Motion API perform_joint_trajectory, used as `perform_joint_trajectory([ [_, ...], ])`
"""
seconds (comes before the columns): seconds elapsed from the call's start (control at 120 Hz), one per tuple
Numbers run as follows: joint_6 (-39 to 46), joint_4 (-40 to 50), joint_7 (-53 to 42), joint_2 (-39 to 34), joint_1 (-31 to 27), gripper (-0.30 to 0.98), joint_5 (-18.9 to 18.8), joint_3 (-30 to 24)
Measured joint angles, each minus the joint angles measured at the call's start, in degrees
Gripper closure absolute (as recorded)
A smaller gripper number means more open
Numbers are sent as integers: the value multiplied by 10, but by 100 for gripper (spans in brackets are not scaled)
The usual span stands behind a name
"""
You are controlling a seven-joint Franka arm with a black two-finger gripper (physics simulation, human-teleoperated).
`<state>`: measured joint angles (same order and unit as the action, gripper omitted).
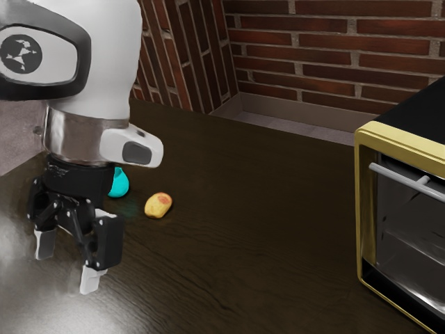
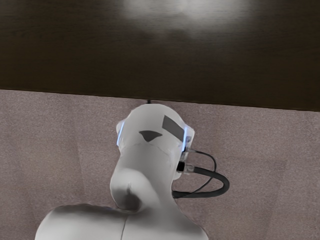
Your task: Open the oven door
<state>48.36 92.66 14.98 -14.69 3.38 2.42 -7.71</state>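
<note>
The end effector (image 1: 67, 261) is spread, with nothing gripped, well apart from the oven (image 1: 403, 145) at the exterior view's right. The door (image 1: 410, 236) looks shut; its bar (image 1: 396, 177) should be approached squarely, gripped, then drawn outward in an arc, likely downward.

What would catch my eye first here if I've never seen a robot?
Probably the big white robot arm at the exterior view's upper left, its black gripper hanging open over the dark table. Next, the gold-framed oven at the exterior view's right, with a gray handle bar across its door. Then the bright turquoise object, partly hidden behind the arm, and the yellow, red-patched fruit near it.
</note>
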Motion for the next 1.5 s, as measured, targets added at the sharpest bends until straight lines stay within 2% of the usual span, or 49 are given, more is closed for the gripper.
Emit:
perform_joint_trajectory([
  [0.117, 131, 3, 71, 1, -12, 0, 8, 6],
  [0.183, 183, -44, 105, 34, -10, 0, -1, 3],
  [0.225, 213, -84, 125, 63, -2, 0, 3, -23],
  [0.275, 260, -108, 146, 90, 49, 0, 4, -60],
  [0.317, 312, -62, 164, 55, 116, 0, 4, -60],
  [0.4, 417, 34, 195, -10, 266, 0, -8, 40],
  [0.517, 534, 62, 238, -22, 349, 0, -19, 106],
  [0.583, 587, 65, 262, -21, 381, 0, -22, 126],
  [0.817, 726, 63, 337, 23, 364, 0, -26, 134],
  [0.925, 765, 84, 368, 17, 415, 0, -27, 167],
  [1.117, 799, 98, 413, 10, 432, 0, -27, 186],
  [1.367, 819, 103, 442, 34, 412, 0, -25, 185],
  [1.5, 837, 104, 508, 32, 424, 0, -20, 186],
])
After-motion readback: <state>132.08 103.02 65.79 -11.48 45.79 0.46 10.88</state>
